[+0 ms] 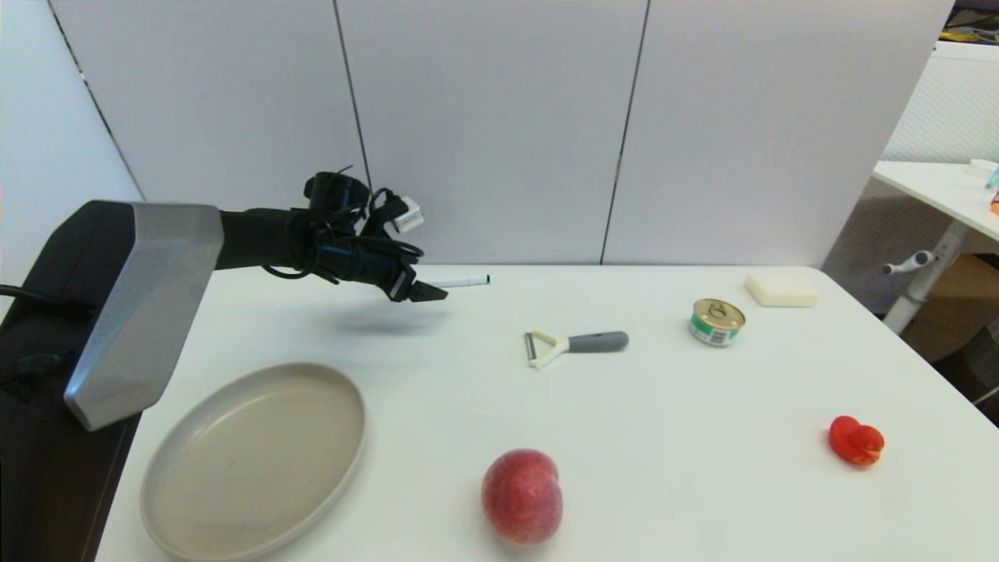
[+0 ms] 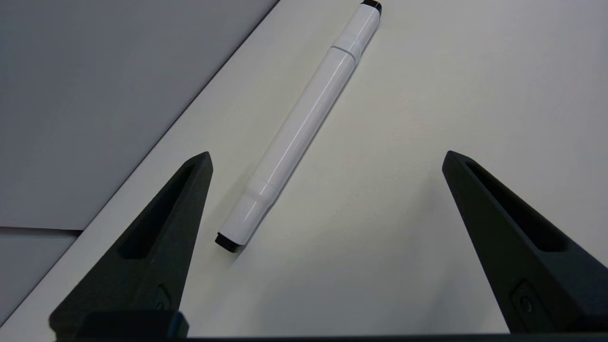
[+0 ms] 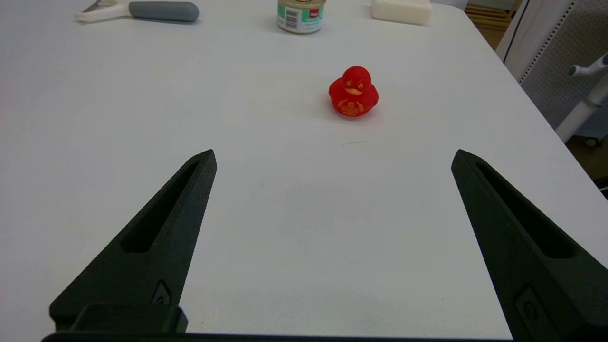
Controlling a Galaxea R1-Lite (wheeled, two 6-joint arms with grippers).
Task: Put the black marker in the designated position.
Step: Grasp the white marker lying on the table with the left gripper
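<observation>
The black marker [image 1: 463, 281], a white barrel with black tips, lies flat on the white table near the far edge by the wall. In the left wrist view the marker [image 2: 304, 121] runs lengthwise away from the fingers, closer to one finger than the other. My left gripper [image 1: 425, 293] hovers just above the table at the marker's near end, open and holding nothing; the same gripper [image 2: 327, 159] has wide-spread fingers. My right gripper [image 3: 332, 156] is open over bare tabletop and stays outside the head view.
A beige oval plate [image 1: 254, 457] sits front left and a red peach [image 1: 521, 495] front centre. A grey-handled peeler [image 1: 574, 344], a tin can [image 1: 716, 321] and a white block [image 1: 781, 289] lie to the right. A red rubber duck [image 1: 856, 441] stands near the right edge.
</observation>
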